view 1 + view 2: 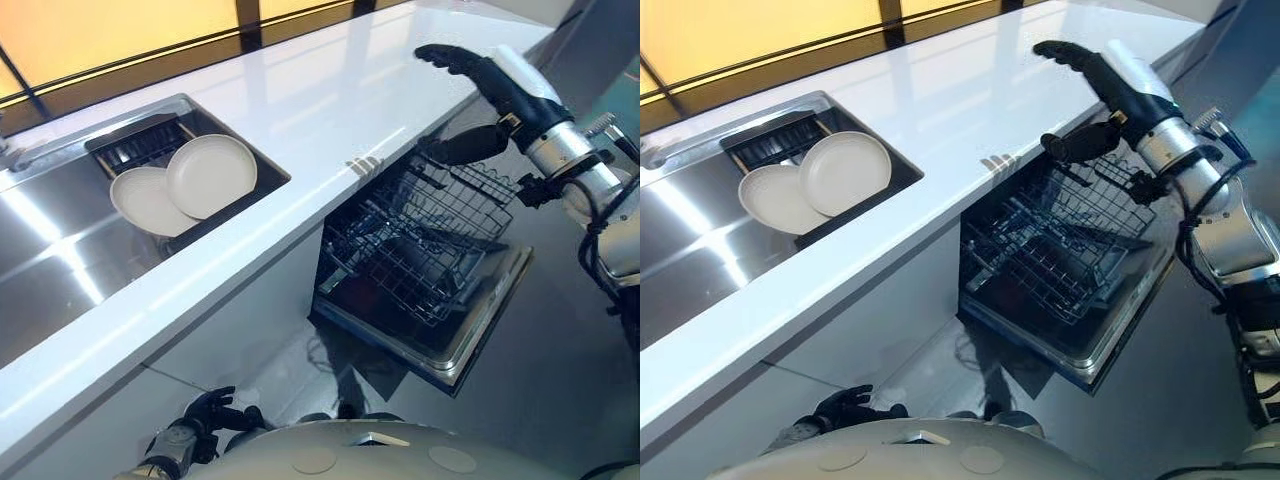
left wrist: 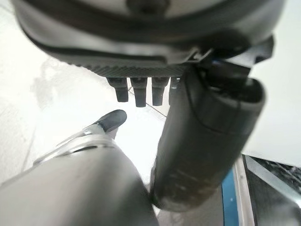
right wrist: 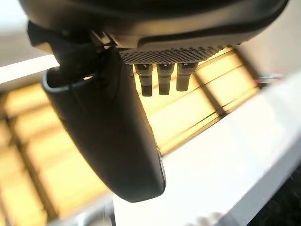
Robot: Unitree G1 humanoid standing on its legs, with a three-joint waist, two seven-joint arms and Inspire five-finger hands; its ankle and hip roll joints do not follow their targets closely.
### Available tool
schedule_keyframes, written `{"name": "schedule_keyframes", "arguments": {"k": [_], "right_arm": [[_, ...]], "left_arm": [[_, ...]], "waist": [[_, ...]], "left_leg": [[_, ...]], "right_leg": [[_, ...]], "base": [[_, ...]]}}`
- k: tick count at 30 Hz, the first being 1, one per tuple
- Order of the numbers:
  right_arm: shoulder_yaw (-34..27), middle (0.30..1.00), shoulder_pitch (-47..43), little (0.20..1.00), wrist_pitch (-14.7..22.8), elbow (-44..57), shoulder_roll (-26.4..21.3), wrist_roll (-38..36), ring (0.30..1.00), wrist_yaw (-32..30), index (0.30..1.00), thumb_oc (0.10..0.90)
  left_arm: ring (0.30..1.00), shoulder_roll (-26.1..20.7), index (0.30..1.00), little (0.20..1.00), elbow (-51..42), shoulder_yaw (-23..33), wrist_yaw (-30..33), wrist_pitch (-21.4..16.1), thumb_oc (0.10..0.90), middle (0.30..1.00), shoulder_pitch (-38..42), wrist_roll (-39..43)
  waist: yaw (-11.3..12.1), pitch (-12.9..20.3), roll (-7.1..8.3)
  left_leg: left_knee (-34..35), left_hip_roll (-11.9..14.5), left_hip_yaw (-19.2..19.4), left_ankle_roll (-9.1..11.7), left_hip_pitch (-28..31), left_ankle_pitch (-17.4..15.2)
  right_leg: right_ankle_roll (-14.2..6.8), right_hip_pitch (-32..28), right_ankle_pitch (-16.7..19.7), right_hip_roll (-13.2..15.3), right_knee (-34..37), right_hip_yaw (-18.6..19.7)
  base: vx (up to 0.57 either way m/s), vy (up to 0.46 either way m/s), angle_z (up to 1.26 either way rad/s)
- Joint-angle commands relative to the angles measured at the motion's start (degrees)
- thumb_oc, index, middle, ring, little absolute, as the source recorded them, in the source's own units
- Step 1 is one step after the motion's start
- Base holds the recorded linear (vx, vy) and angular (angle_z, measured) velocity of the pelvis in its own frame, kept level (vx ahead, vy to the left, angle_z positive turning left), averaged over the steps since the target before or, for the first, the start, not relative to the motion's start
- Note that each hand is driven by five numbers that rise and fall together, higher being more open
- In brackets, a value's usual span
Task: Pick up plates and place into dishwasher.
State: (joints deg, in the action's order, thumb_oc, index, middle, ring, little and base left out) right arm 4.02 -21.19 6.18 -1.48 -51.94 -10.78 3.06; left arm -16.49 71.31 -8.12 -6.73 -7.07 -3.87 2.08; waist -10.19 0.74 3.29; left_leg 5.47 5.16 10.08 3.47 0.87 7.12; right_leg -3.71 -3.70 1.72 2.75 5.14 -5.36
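Observation:
Two cream plates lean overlapping in a dark rack inside the steel sink at the left. The dishwasher stands open under the white counter, its wire rack pulled out and bare. My right hand hovers over the counter's right end above the dishwasher, fingers straight, thumb spread, holding nothing. My left hand hangs low beside the cabinet front, fingers relaxed and empty.
A dark drain rack lies at the sink's back. The dishwasher door is folded down towards the floor. A faucet base sits at the sink's far left edge.

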Motion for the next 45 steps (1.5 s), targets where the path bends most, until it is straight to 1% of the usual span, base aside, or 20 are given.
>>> {"name": "schedule_keyframes", "arguments": {"k": [1, 4, 5, 8, 12, 13, 15, 18, 21, 24, 26, 29, 30, 32, 33, 34, 37, 38, 40, 45], "right_arm": [[-11.4, 0.9, 1.6, 0.9, 4.2, -2.6, 5.8, -13.5, 0.9, -7.3, 0.9, 0.8], [-16.4, 0.9, 6.4, 0.9, 6.8, -4.4, 10.1, -20.8, 0.9, -9.0, 0.9, 0.8], [-19.6, 0.9, 9.5, 0.9, 8.0, -5.5, 13.2, -27.7, 0.9, -10.4, 0.9, 0.8], [-25.0, 0.9, 13.6, 0.9, 9.2, -10.1, 19.1, -40.2, 0.9, -10.4, 0.9, 0.8], [-28.3, 0.9, 15.6, 0.9, 6.7, -16.3, 22.5, -49.4, 0.9, -12.7, 0.9, 0.8], [-29.0, 0.9, 16.8, 0.9, 5.6, -19.7, 23.7, -53.8, 0.9, -12.7, 0.9, 0.8], [-29.3, 0.9, 17.5, 0.9, 3.8, -22.9, 24.7, -56.2, 0.9, -13.4, 0.9, 0.8], [-30.1, 0.9, 18.4, 0.9, 3.2, -31.9, 26.1, -63.7, 0.9, -15.4, 0.9, 0.8], [-30.5, 0.9, 19.0, 0.9, 1.7, -35.8, 26.9, -70.4, 0.9, -15.2, 0.9, 0.8], [-28.1, 0.9, 20.7, 0.9, 4.7, -37.0, 29.1, -65.7, 0.9, -18.7, 0.9, 0.8], [-25.9, 0.9, 22.0, 0.9, 5.5, -40.2, 30.8, -55.9, 0.9, -21.0, 0.9, 0.8], [-23.5, 0.9, 23.9, 0.9, 7.2, -54.2, 31.1, -34.6, 0.9, -25.0, 0.9, 0.8], [-22.8, 0.9, 24.1, 0.9, 6.4, -58.2, 30.7, -29.6, 0.9, -25.8, 0.9, 0.8], [-22.0, 0.9, 24.2, 0.9, 4.0, -62.6, 30.3, -25.6, 0.9, -26.8, 0.9, 0.8], [-21.6, 0.9, 24.3, 0.9, 4.3, -65.1, 30.1, -24.7, 0.9, -26.5, 0.9, 0.8], [-21.1, 0.9, 24.5, 0.9, 3.4, -69.5, 29.8, -22.3, 0.9, -25.2, 0.9, 0.8], [-18.7, 0.9, 24.5, 0.9, -1.2, -73.0, 30.1, -19.5, 0.9, -20.1, 0.9, 0.8], [-17.2, 0.9, 24.6, 0.9, -4.1, -74.2, 30.4, -18.7, 0.9, -16.7, 0.9, 0.8], [-15.1, 0.9, 24.5, 0.9, -6.9, -75.5, 31.2, -16.1, 0.9, -11.6, 0.9, 0.8], [-6.7, 0.9, 23.5, 0.9, -7.7, -75.8, 32.9, -6.6, 0.9, -7.1, 0.9, 0.8]], "left_arm": [[0.9, -2.9, 0.9, 0.9, 2.7, -2.3, 0.1, -3.9, 0.8, 0.9, 0.2, -1.5], [0.9, -2.6, 0.9, 0.9, 2.6, -2.8, 0.3, -4.4, 0.8, 0.9, 0.1, -0.6], [0.9, -2.3, 0.9, 0.9, 2.7, -3.3, 0.4, -4.8, 0.8, 0.9, -0.1, 0.2], [0.9, -1.9, 0.9, 0.9, 2.9, -4.4, 0.6, -4.6, 0.8, 0.9, 0.3, 1.4], [0.9, -2.1, 0.9, 0.9, 2.8, -5.6, 0.6, -4.1, 0.8, 0.9, 1.1, 2.1], [0.9, -2.4, 0.9, 0.9, 2.6, -5.8, 0.6, -3.9, 0.8, 0.9, 1.2, 2.3], [0.9, -2.7, 0.9, 0.9, 2.5, -5.9, 0.6, -3.6, 0.8, 0.9, 1.5, 2.7], [0.9, -3.5, 0.9, 0.9, 2.8, -5.7, -0.3, -3.5, 0.8, 0.9, 1.9, 3.1], [0.9, -3.2, 0.9, 0.9, 2.9, -6.4, -0.6, -3.5, 0.8, 0.9, 2.2, 2.8], [0.9, -2.5, 0.9, 0.9, 2.3, -8.1, 0.2, -3.3, 0.8, 0.9, 2.7, 2.7], [0.9, -2.2, 0.9, 0.9, 2.0, -8.1, 0.7, -2.7, 0.8, 0.9, 3.3, 3.0], [0.9, -2.1, 0.9, 0.9, 2.5, -7.4, 0.3, -2.7, 0.8, 0.9, 4.0, 3.8], [0.9, -2.1, 0.9, 0.9, 2.7, -7.0, 0.3, -2.8, 0.8, 0.9, 4.0, 3.9], [0.9, -2.1, 0.9, 0.9, 3.0, -6.6, 0.3, -2.7, 0.8, 0.9, 4.2, 4.2], [0.9, -2.1, 0.9, 0.9, 3.0, -6.4, 0.3, -2.7, 0.8, 0.9, 4.2, 4.2], [0.9, -2.2, 0.9, 0.9, 3.3, -6.0, 0.1, -2.7, 0.8, 0.9, 4.4, 4.0], [0.9, -2.3, 0.9, 0.9, 3.4, -5.4, 0.0, -2.3, 0.8, 0.9, 4.4, 4.3], [0.9, -2.4, 0.9, 0.9, 3.2, -5.2, -0.1, -2.3, 0.8, 0.9, 4.1, 4.0], [0.9, -2.4, 0.9, 0.9, 3.1, -5.1, -0.3, -2.2, 0.8, 0.9, 4.0, 3.7], [0.9, -2.0, 0.9, 0.9, 2.4, -4.8, 0.0, -1.9, 0.8, 0.9, 3.9, 4.7]], "waist": [[0.0, 2.1, -1.18], [-0.8, 1.9, -1.35], [-1.5, 1.6, -1.47], [-2.4, 1.4, -1.73], [-3.1, 1.2, -1.78], [-3.4, 1.1, -1.69], [-3.6, 0.9, -1.54], [-3.8, 0.6, -1.53], [-3.5, 0.3, -1.86], [-2.9, 0.4, -2.07], [-2.9, 0.2, -2.18], [-2.9, -0.4, -2.55], [-2.9, -0.6, -2.61], [-2.7, -0.8, -2.74], [-2.5, -0.9, -2.79], [-2.3, -1.0, -2.91], [-1.9, -1.5, -3.27], [-1.8, -1.6, -3.35], [-1.6, -1.7, -3.47], [-1.1, -1.5, -3.17]], "left_leg": [[-0.9, -2.9, 5.9, -2.5, 3.7, -9.1], [-0.9, -3.0, 6.6, -2.8, 4.0, -9.3], [-1.1, -3.1, 7.2, -3.0, 4.5, -9.8], [-1.2, -3.1, 8.2, -3.2, 4.9, -10.2], [-1.2, -3.0, 8.8, -3.5, 5.0, -10.1], [-1.3, -3.1, 8.9, -3.6, 5.0, -10.4], [-1.6, -3.0, 9.2, -3.5, 4.7, -10.1], [-2.5, -2.8, 9.7, -3.5, 4.5, -10.3], [-2.9, -2.8, 9.5, -3.5, 4.8, -10.7], [-2.2, -3.3, 8.5, -3.6, 4.4, -10.2], [-1.9, -3.5, 7.9, -3.5, 3.8, -9.8], [-2.0, -3.6, 7.3, -3.6, 3.7, -9.9], [-2.1, -3.7, 7.2, -3.6, 3.9, -9.9], [-1.9, -3.9, 6.9, -3.7, 4.0, -9.8], [-1.9, -3.9, 6.9, -3.8, 4.0, -9.9], [-1.9, -4.0, 6.7, -3.9, 4.2, -10.0], [-1.9, -4.2, 6.3, -4.0, 4.5, -10.1], [-2.0, -4.2, 6.2, -4.0, 4.5, -10.1], [-2.2, -4.3, 5.8, -4.1, 4.4, -10.2], [-2.5, -4.3, 5.7, -3.9, 4.2, -10.2]], "right_leg": [[-2.3, 4.7, -3.3, -2.7, -7.0, 2.5], [-2.5, 4.9, -3.1, -2.6, -7.1, 2.9], [-2.7, 4.7, -3.2, -2.4, -7.2, 2.9], [-3.1, 4.8, -3.1, -2.3, -7.4, 2.9], [-3.0, 5.0, -2.9, -2.2, -7.6, 2.8], [-3.1, 4.8, -3.0, -2.1, -7.6, 2.7], [-3.0, 5.3, -2.6, -2.0, -7.8, 2.2], [-2.9, 5.9, -2.5, -1.7, -8.9, 1.4], [-2.7, 5.4, -3.1, -1.7, -9.1, 1.0], [-2.1, 5.0, -2.7, -2.3, -7.9, 1.7], [-2.0, 5.2, -2.6, -2.5, -7.6, 1.9], [-2.2, 5.4, -2.8, -2.4, -8.1, 1.4], [-2.3, 5.3, -2.8, -2.3, -8.2, 1.3], [-2.3, 5.3, -2.6, -2.3, -8.1, 1.2], [-2.3, 5.3, -2.6, -2.3, -8.1, 1.2], [-2.4, 5.0, -2.7, -2.3, -8.1, 1.2], [-2.5, 4.5, -2.7, -2.2, -8.0, 1.1], [-2.5, 4.3, -2.8, -2.1, -8.0, 1.0], [-2.5, 4.3, -2.9, -2.0, -8.1, 0.8], [-2.5, 4.1, -2.8, -2.0, -7.8, -0.1]], "base": [[0.01, 0.008, -0.31], [0.01, 0.011, -0.3], [0.01, 0.013, -0.2], [0.01, 0.01, -0.25], [0.0, -0.004, -0.18], [0.0, 0.0, 0.0], [-0.01, -0.02, -0.05], [0.03, 0.0, -0.1], [0.06, 0.018, -0.06], [-0.02, -0.01, 0.03], [-0.04, -0.014, 0.09], [-0.03, 0.006, 0.12], [-0.02, 0.013, 0.11], [-0.01, 0.004, 0.06], [0.0, 0.0, 0.0], [0.0, -0.003, -0.05], [0.0, 0.001, -0.01], [-0.01, 0.009, -0.04], [-0.01, 0.003, -0.02], [-0.01, -0.014, -0.04]]}}
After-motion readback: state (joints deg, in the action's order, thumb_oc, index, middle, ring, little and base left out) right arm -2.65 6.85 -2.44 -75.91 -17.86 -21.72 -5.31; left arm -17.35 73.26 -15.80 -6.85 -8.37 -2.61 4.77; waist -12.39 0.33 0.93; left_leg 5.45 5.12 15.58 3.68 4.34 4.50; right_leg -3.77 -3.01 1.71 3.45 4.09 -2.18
